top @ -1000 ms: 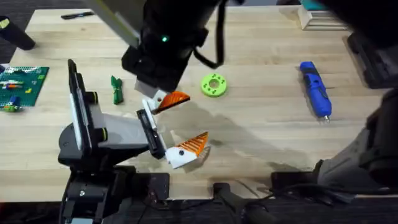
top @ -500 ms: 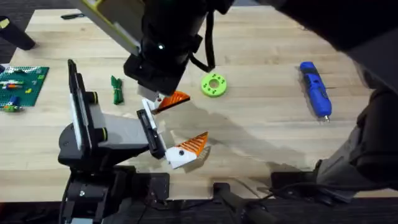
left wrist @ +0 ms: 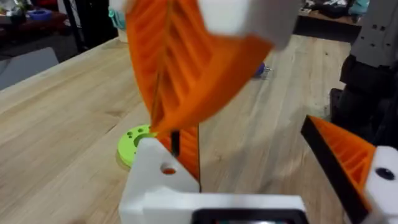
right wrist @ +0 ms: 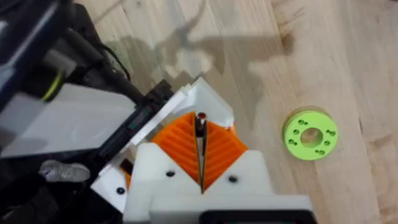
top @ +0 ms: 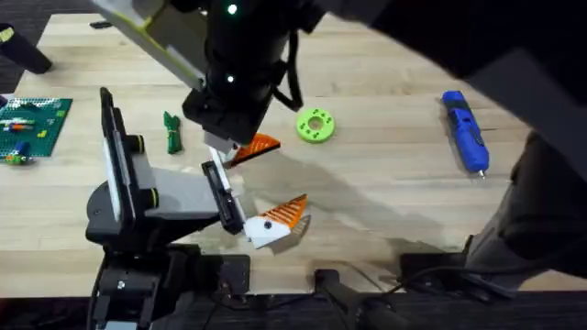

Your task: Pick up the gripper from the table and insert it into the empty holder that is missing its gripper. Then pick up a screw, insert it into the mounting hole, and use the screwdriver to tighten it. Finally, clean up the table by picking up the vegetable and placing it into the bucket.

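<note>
Right now the right gripper [right wrist: 200,149] is hanging over the front of the table [top: 394,183], its ribbed pads [right wrist: 221,149] pressing together on a small dark screw held between their tips. Directly beneath it the white holder [left wrist: 163,186] on the left arm is waiting, already fitted with its orange tip, with the screw held close to its mounting hole. The left gripper [top: 257,197] is lying spread wide, its other finger [top: 280,218] carrying an orange tip well apart from the holder.

Seating the screw well is probably going to mean keeping it lined up with the mounting hole [left wrist: 168,168] and pressing it straight in; any tilt could jam it.

Farther out, the lime-green disc [top: 315,125] is sitting just beyond the work, the vegetable [top: 171,131] is lying behind the left arm, and the screwdriver [top: 465,128] is resting well apart on the right.

The left wrist camera is giving the mounting hole and the meeting of screw and holder from the side; the right wrist camera is looking straight down the closed pads; the overhead camera is placing the tools but losing the joint under the dark right arm
</note>
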Controlling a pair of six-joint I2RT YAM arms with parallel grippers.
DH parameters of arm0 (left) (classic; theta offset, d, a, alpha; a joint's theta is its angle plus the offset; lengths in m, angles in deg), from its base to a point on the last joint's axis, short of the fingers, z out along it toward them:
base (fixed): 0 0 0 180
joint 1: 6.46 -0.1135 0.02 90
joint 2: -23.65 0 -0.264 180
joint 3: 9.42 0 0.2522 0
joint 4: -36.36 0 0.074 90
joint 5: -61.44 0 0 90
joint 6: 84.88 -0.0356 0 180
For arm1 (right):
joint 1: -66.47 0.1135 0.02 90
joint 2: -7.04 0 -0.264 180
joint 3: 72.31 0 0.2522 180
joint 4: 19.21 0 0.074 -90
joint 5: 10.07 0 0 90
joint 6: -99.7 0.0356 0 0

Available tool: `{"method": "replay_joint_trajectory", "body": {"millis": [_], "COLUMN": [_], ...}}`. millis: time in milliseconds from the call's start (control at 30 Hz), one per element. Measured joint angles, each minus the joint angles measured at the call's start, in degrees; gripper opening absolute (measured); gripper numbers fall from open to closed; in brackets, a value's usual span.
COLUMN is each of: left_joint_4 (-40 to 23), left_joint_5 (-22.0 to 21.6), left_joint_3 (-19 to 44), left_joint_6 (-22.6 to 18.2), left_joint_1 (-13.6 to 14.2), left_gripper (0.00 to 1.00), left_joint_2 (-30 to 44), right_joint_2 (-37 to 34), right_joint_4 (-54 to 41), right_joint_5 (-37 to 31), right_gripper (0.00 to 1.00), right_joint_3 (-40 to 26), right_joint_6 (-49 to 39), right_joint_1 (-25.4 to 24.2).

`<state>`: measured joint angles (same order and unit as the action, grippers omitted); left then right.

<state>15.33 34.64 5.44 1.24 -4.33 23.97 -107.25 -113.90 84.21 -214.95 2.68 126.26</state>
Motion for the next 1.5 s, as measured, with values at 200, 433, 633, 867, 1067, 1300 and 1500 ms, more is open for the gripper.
{"method": "replay_joint_trajectory", "body": {"millis": [200,433,633,867,1067,1300,1500], "left_joint_4": [0.0,0.0,0.0,0.0,0.0,0.0,0.0], "left_joint_5": [0.0,0.0,0.0,0.0,0.0,0.0,0.0], "left_joint_3": [0.0,0.0,0.0,0.0,0.0,0.0,0.0], "left_joint_6": [0.0,0.0,0.0,0.0,0.0,0.0,0.0], "left_joint_1": [0.0,0.0,0.0,0.0,0.0,0.0,0.0], "left_gripper": [0.985,0.986,0.985,0.985,0.986,0.986,0.986], "left_joint_2": [0.0,0.0,0.0,0.0,0.0,0.0,0.0], "right_joint_2": [-1.2,-1.2,-1.2,-1.2,-1.2,-1.2,-1.2], "right_joint_4": [0.2,0.2,0.1,-0.1,-0.1,0.0,0.2], "right_joint_5": [0.0,0.0,0.0,-2.9,-2.9,-1.8,-0.8], "right_gripper": [0.006,0.006,0.006,0.005,0.005,0.005,0.006], "right_joint_3": [0.0,0.0,0.0,0.0,0.0,0.0,0.0], "right_joint_6": [0.0,0.0,0.0,0.0,0.0,0.0,0.0], "right_joint_1": [0.0,0.0,0.0,0.0,0.1,0.1,0.1]}}
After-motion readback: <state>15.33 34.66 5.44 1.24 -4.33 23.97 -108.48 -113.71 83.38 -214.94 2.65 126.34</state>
